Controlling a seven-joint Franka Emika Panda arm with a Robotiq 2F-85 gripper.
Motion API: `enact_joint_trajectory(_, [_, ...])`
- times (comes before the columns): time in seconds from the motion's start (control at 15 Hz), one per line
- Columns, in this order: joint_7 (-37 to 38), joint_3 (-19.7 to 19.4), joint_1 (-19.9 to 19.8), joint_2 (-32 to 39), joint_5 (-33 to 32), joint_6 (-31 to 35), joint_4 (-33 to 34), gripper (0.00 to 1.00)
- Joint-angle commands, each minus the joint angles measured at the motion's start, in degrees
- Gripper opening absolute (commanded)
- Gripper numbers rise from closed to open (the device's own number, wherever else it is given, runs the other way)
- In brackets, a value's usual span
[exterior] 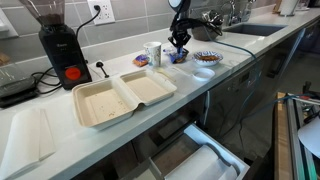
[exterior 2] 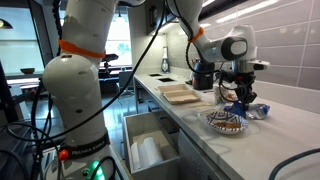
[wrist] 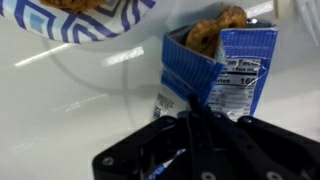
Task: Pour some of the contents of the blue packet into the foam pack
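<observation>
The blue packet [wrist: 215,65] is open, with brown cookies showing at its mouth. In the wrist view my gripper [wrist: 190,115] is shut on the packet's middle. In both exterior views the gripper [exterior: 180,42] [exterior 2: 243,95] hangs over the counter with the packet [exterior: 178,57] [exterior 2: 252,109] at its fingertips, low over the surface. The foam pack [exterior: 120,97] lies open and empty on the counter, well away from the gripper. It also shows in an exterior view [exterior 2: 185,95].
A blue-patterned plate [exterior: 207,58] [exterior 2: 226,122] [wrist: 80,20] with food sits right beside the packet. A white cup [exterior: 153,52] stands between packet and foam pack. A coffee grinder [exterior: 60,45] stands at the back. A drawer [exterior: 200,155] is open below the counter edge.
</observation>
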Motion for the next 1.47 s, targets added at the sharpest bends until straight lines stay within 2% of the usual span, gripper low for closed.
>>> enact_joint_trajectory(0.0, [0.0, -0.8, 0.5, -0.5, 1.4, -1.6, 0.1, 0.00])
enact_joint_trajectory(0.53, [1.1, -2.2, 0.9, -5.9, 0.0, -2.8, -2.9, 0.00])
enact_joint_trajectory(1.4, [-1.0, -1.1, 0.4, -13.1, 0.7, -8.2, -4.8, 0.00])
